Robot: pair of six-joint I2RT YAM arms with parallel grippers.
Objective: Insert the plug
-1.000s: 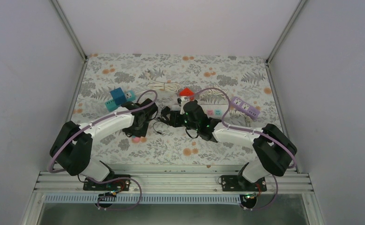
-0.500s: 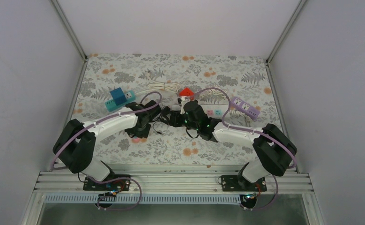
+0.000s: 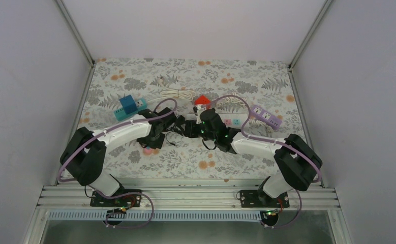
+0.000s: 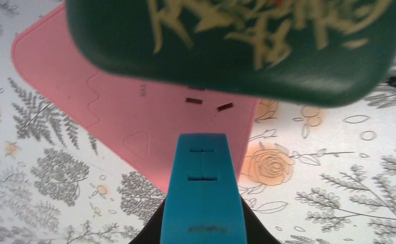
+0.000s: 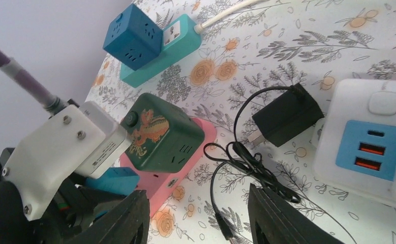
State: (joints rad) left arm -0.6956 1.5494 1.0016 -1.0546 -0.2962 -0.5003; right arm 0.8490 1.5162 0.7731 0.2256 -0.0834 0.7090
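Note:
The plug [image 5: 286, 116] is a black adapter lying on the floral mat, its thin black cable [image 5: 246, 162] looping toward me. In the top view the plug [image 3: 181, 125] sits between the two wrists. My right gripper [image 5: 195, 203] stands open a little short of it, with only part of the cable lying on the mat between the black fingers [image 5: 134, 213]. My left gripper [image 4: 203, 138] is partly closed, its black fingers pressed on a blue thing between them. It rests at the pink power strip [image 4: 124, 112], just under a dark green cube socket [image 4: 236, 46] that sits on that strip.
A teal power strip [image 5: 160, 58] carrying a blue cube [image 5: 132, 38] lies at the far left. A white strip with a blue USB panel [image 5: 371, 147] is by the plug. A purple strip [image 3: 266, 117], a red piece [image 3: 202, 99] and a coiled white cord [image 3: 178, 93] lie farther back.
My left arm has moved only very slightly to the right. The right arm has barely moved.

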